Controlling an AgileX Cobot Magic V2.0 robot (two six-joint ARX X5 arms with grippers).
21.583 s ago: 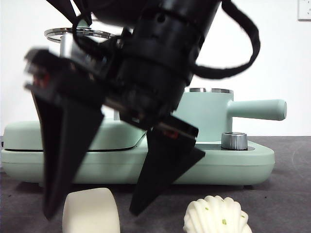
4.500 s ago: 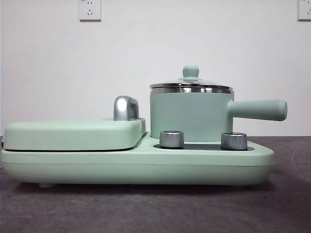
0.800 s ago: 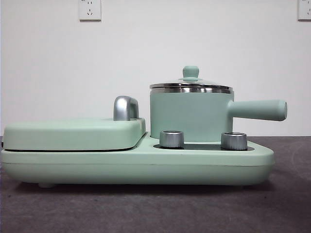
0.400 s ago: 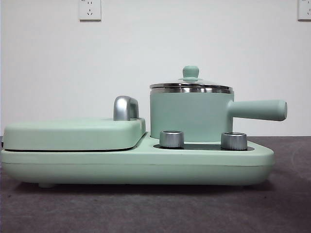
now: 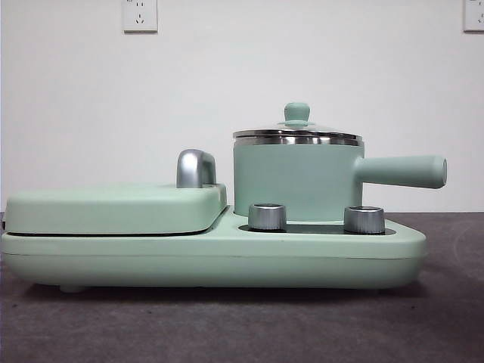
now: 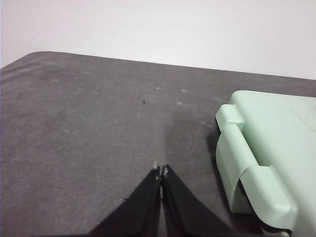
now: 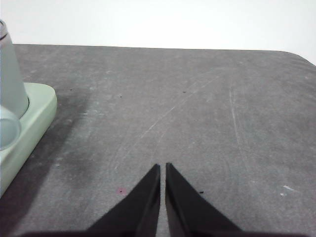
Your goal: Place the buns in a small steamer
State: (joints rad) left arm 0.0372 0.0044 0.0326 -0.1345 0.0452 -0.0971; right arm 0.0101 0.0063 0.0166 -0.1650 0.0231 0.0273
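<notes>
Change: against the front view of a while back, the two buns no longer lie on the table before the appliance, my arm is gone from that view, and the glass lid (image 5: 296, 133) sits on the small steamer (image 5: 296, 180); over the last second nothing moves.
Meaning: I judge the buns are inside and the task is finished, though the pot's wall hides them and I cannot confirm it.
Steamer: upright on the right half of the mint-green base (image 5: 212, 261), handle (image 5: 401, 171) pointing right, behind two chrome knobs (image 5: 267, 216).
Griddle cover: flat on the left half, chrome handle (image 5: 195, 168) up.
Left gripper (image 6: 161, 171): jaws pressed together, holding nothing, above bare table (image 6: 89, 123) beside the base's end.
Right gripper (image 7: 162, 168): jaws nearly touching, empty, over bare table on the steamer's side.
</notes>
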